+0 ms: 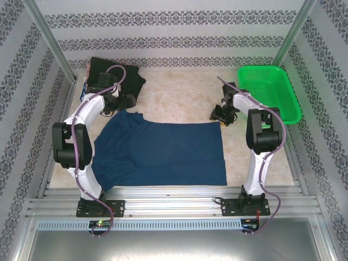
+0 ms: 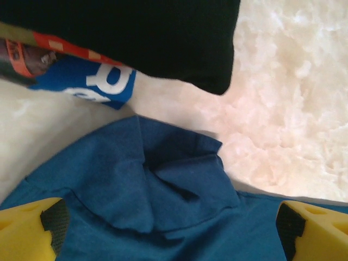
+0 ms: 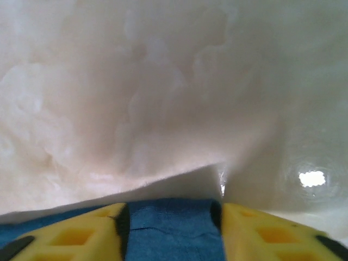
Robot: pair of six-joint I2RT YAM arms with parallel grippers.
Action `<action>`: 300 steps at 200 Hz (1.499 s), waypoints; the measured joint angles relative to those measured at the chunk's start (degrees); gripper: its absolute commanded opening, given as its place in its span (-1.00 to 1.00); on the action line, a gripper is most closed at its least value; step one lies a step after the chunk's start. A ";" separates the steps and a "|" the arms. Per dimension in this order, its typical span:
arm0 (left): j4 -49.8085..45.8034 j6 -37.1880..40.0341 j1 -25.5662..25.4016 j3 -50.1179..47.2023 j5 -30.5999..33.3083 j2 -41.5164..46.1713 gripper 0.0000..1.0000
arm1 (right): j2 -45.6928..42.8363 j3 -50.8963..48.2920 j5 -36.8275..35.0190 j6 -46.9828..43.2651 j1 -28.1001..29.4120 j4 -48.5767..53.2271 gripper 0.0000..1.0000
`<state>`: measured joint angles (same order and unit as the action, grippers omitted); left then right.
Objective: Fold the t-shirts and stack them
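- Spread flat in the middle of the table (image 1: 179,98): navy blue shirt (image 1: 163,152), plain blue on top and mostly smooth.
- Sticking out at its far left edge, a small folded flap of cloth with a few creases.
- Folded in the far left corner: black shirt (image 1: 117,76), lying on top of the colourful shirt (image 2: 81,76), with red, blue and white print peeking out underneath.
- Right over the blue flap: left claw (image 1: 117,103), fingers (image 2: 27,228) wide apart, holding nothing.
- Down low at the far right corner of the navy blue shirt: right claw (image 1: 222,115), fingers (image 3: 70,234) a little apart, blue cloth showing in the gap.
- Far right, well apart from the shirts: green basket (image 1: 269,92).
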<state>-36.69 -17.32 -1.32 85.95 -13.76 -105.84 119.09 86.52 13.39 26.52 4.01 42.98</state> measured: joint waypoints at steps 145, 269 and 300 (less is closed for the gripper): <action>1.77 15.13 2.84 7.34 0.46 -13.16 0.13 | -0.17 -1.53 1.05 0.92 0.00 -1.29 -0.89; -4.42 21.51 2.40 12.20 -1.29 -17.46 0.02 | -0.46 -1.68 1.05 0.50 0.00 -1.05 -0.89; -5.64 23.30 2.03 12.17 -2.16 -17.46 -0.10 | -0.46 -1.62 1.05 0.50 0.00 -1.03 -0.88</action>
<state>-42.33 5.98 0.71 98.13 -15.92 -123.31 118.63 84.90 14.44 27.03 4.01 41.95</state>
